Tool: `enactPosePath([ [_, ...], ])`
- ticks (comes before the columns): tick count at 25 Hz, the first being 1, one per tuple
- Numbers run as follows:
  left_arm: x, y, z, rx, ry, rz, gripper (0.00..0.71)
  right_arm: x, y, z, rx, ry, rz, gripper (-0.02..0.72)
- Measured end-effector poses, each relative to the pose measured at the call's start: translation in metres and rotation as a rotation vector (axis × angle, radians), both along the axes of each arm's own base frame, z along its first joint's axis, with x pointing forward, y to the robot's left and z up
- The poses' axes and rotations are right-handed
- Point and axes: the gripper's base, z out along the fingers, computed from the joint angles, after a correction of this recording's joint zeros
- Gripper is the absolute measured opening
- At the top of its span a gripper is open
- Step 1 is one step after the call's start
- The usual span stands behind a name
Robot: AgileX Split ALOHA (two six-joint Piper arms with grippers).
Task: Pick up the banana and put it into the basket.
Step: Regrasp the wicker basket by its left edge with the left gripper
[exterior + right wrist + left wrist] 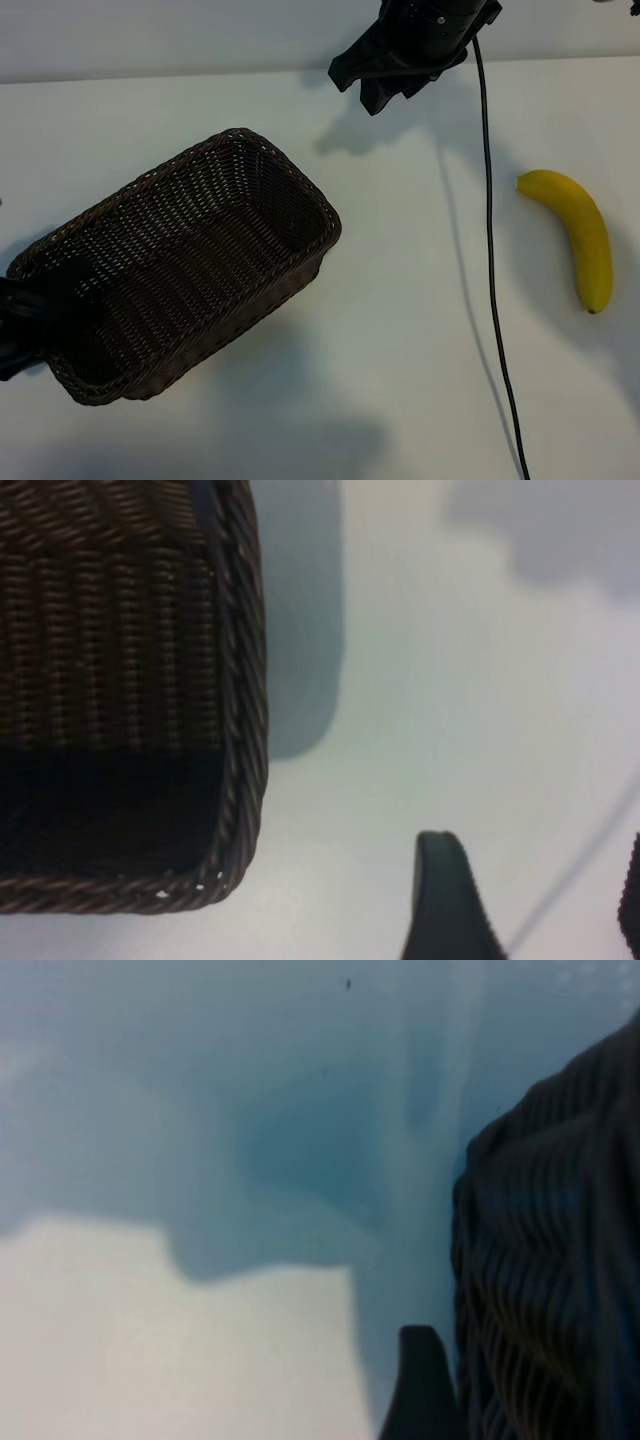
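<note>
Wicker fills the near-left: the basket (180,265) sits empty, its long axis running diagonally, with the left gripper (35,310) at its near-left end, jaws spread, nothing visibly clamped. Off to the basket's right, well apart on the white table (400,380), the banana (578,235) lies on its side, long axis running near-to-far. Beyond the basket, the right gripper (385,75) hovers unclenched and empty; it looks the closer arm, the banana lying nearward and rightward of it.
</note>
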Motion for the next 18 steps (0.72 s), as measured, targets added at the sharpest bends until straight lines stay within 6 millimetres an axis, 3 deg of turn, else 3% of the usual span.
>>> enactPosePath([
  [2, 0.0024, -0.0017, -0.0053, -0.024, 0.012, 0.001, 0.527, 0.0, 0.0, 0.0, 0.0, 0.0, 0.0, 0.42],
  [6, 0.006, -0.0042, -0.0104, -0.06, 0.01, 0.007, 0.384, 0.0, 0.0, 0.0, 0.0, 0.0, 0.0, 0.42],
  [18, 0.0081, -0.0043, -0.0104, -0.051, -0.017, -0.028, 0.38, 0.0, 0.0001, 0.0, 0.001, 0.0, 0.0, 0.42],
])
